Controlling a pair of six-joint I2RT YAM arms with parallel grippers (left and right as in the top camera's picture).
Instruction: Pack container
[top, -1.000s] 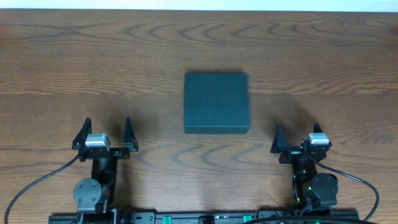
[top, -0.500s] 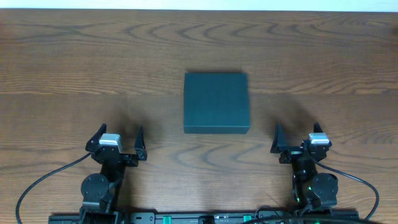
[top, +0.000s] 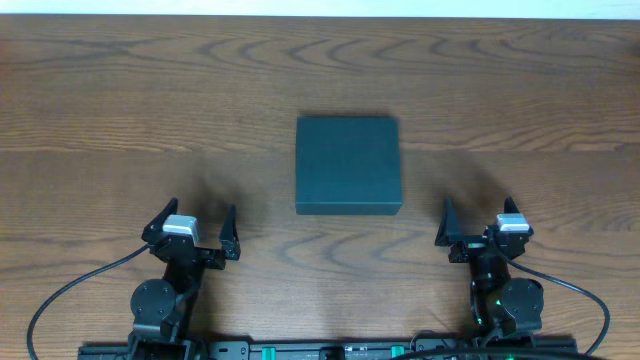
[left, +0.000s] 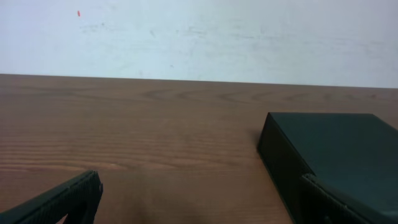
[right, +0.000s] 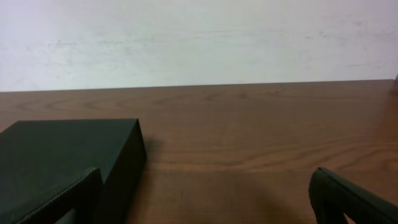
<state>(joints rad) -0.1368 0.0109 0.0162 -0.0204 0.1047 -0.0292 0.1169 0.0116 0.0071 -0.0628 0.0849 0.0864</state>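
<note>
The container (top: 348, 165) is a dark teal-black square box, lid shut, lying flat at the middle of the wooden table. It appears at the right of the left wrist view as the container (left: 329, 152) and at the left of the right wrist view as the container (right: 68, 155). My left gripper (top: 193, 232) stands open near the front edge, left of and nearer than the box, nothing between its fingers. On the other side my right gripper (top: 478, 220) is open too, right of and nearer than the box, also holding nothing.
Only brown wood-grain tabletop (top: 120, 110) surrounds the box. A pale wall (left: 199, 37) rises behind the table's far edge. Black cables (top: 70, 290) loop outward from both grippers' wrists.
The left arm has drawn back toward its base and shifted right, turning slightly toward the box. The right arm and the container have not moved.
</note>
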